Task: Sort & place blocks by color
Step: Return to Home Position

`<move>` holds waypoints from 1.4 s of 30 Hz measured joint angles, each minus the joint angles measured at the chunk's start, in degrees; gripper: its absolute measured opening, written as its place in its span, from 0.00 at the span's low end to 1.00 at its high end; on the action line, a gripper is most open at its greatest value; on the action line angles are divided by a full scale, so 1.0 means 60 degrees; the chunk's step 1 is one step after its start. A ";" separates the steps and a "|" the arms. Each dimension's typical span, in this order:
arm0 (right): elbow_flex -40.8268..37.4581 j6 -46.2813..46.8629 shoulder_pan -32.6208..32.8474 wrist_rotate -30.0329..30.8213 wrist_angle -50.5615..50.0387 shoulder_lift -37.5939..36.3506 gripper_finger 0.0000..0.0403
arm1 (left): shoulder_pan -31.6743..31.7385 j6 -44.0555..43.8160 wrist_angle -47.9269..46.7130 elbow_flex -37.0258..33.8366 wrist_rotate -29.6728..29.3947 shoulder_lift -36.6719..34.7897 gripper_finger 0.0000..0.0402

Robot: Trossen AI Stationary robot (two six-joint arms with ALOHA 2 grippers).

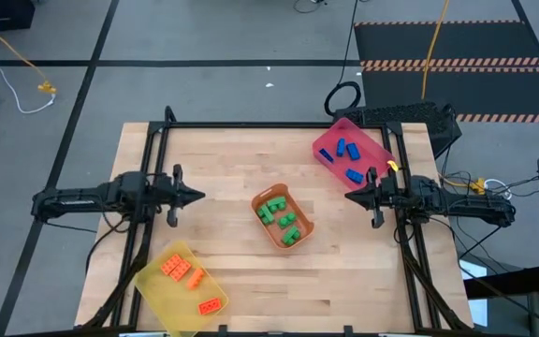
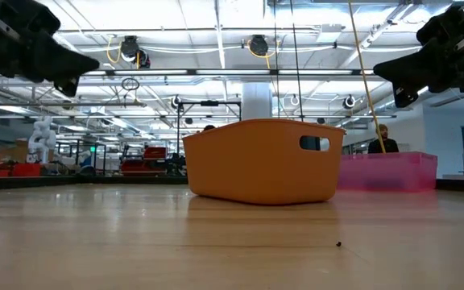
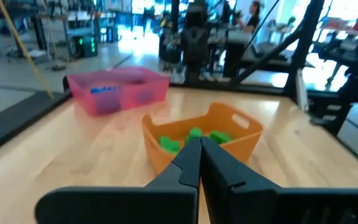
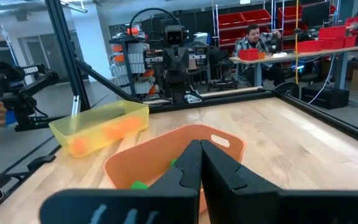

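The left gripper (image 1: 197, 196) hovers over the left side of the pale wooden tabletop (image 1: 223, 159), its fingers pressed together on nothing. Nearer the front, the translucent yellow plastic tray (image 1: 155, 286) holds the small studded plastic orange blocks (image 1: 183, 272). This tray lies close to the tabletop's near edge, so a nudge from a dropping elbow could push it off. In the middle, the oval orange plastic tray (image 1: 257, 211) holds the green blocks (image 1: 279, 216), between the two arms and apart from both. The low view shows both grippers well above its rim, so I judge the risk small unless an arm dips while folding back. The right gripper (image 1: 349, 197) has its fingers closed and empty too, and it hangs just beside the near corner of the translucent pink plastic tray (image 1: 371, 148), which carries the blue blocks (image 1: 349, 159). That is the likeliest trouble: a low or swinging retreat could clip the corner, skew the tray toward the far edge and spill sorted blocks.
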 joint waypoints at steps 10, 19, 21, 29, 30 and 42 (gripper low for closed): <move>0.0000 -0.0192 0.0000 0.0019 -0.0052 -0.0003 0.00 | -0.0025 0.0085 0.0361 -0.0874 -0.0372 -0.1306 0.01; 0.0000 -0.0113 0.0000 0.0004 -0.0051 0.0060 0.00 | -0.0025 0.0322 0.0689 -0.0999 -0.0827 -0.1296 0.01; 0.0000 0.0040 -0.0004 0.0004 -0.0047 0.0076 0.00 | -0.0029 0.0322 0.0712 -0.1002 -0.0835 -0.1297 0.01; 0.0000 -0.0008 0.0000 -0.0007 0.0055 0.0076 0.00 | -0.0029 0.0319 0.0712 -0.1002 -0.0848 -0.1295 0.01; 0.0000 -0.0011 -0.0004 -0.0007 0.0055 0.0076 0.00 | -0.0029 0.0319 0.0712 -0.1002 -0.0850 -0.1295 0.01; 0.0000 -0.0015 -0.0002 -0.0011 0.0088 0.0076 0.00 | -0.0029 0.0300 0.0708 -0.1006 -0.0857 -0.1295 0.01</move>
